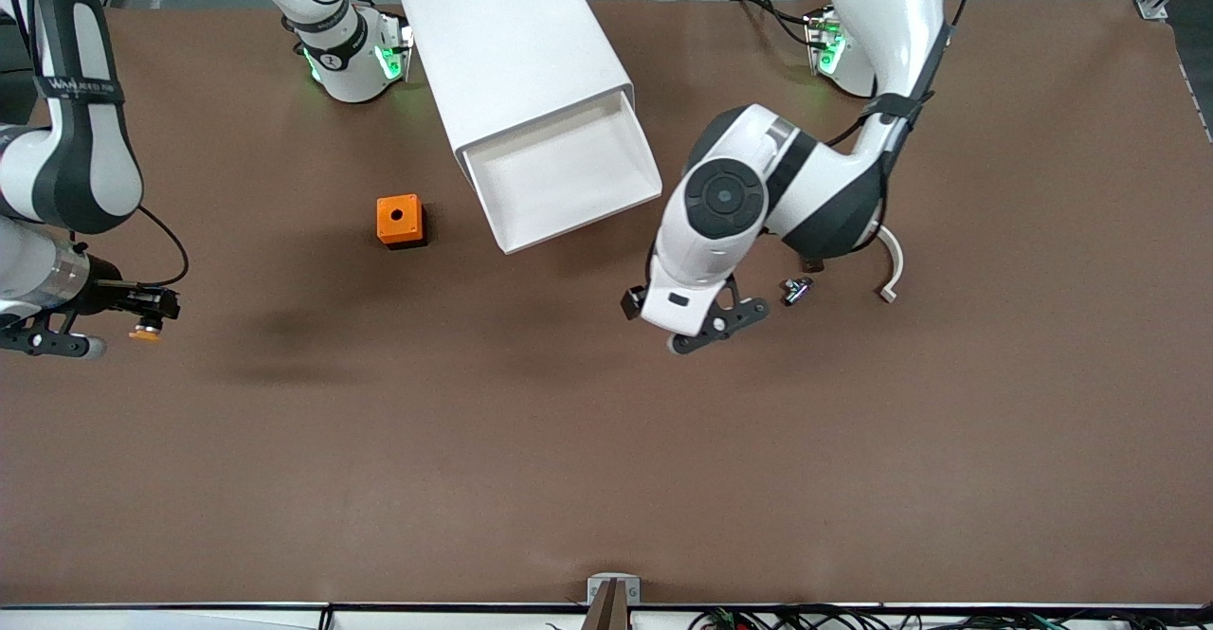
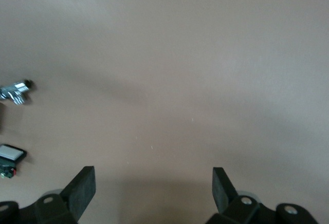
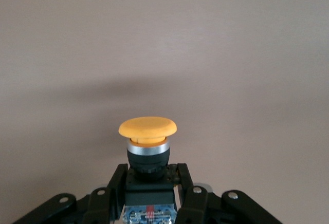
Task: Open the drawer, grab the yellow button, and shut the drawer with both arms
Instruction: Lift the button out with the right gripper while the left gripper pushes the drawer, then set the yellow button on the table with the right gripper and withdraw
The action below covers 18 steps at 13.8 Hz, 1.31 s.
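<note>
Gripping the button clear of the desk at its own end, the right claw leaves the empty drawer free to shut, while the left claw hovers spread wide nearby.

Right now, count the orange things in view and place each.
2. The button, held in the right gripper over the table's right-arm end; the orange cube on the table beside the open drawer. None seems hidden.
</note>
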Tool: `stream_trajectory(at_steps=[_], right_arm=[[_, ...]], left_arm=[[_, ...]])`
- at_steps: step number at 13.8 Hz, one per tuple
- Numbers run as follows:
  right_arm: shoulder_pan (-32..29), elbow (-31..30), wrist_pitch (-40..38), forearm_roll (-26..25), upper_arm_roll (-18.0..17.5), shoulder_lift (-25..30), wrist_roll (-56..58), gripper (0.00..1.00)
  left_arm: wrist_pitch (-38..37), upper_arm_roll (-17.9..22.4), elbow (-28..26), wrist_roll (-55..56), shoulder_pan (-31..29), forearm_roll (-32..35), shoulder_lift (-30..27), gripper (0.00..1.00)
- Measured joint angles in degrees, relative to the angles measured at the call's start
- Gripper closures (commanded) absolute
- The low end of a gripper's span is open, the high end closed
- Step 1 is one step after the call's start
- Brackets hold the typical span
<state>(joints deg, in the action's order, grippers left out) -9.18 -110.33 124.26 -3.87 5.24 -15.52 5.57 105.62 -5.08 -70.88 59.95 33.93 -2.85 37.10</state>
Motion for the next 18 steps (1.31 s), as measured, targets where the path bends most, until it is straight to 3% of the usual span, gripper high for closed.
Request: stream_trajectory(at_steps=[5,9,16,17,18], right_arm=[[-4.18,-3.76,13.40,-0.31,-0.09,-7.61,2.83,1.00],[-4.46,-3.72,18.12,-0.31,-0.45,-12.74,2.85,1.00],[-4.46,-3.40,23.31,-0.31,-0.81,-16.70,2.85,1.00],[-4.47,-3.23,23.52,-0.31,-0.81,-17.18,2.85,0.84],[-4.47,-2.97,23.55,-0.31,-0.81,-17.49,2.85,0.01]], left_arm=[[0.03,-0.07,0.05,0.03,3.01,0.00,0.24,0.00],[0.03,-1.28,0.04,0.03,3.88,0.00,0.24,0.00],[0.03,-2.75,-0.18,0.04,5.33,-0.90,0.38,0.00],[0.03,-2.78,-0.20,0.04,5.59,-0.92,0.46,0.00],[0.03,-2.79,-0.23,0.04,5.89,-0.93,0.57,0.00]])
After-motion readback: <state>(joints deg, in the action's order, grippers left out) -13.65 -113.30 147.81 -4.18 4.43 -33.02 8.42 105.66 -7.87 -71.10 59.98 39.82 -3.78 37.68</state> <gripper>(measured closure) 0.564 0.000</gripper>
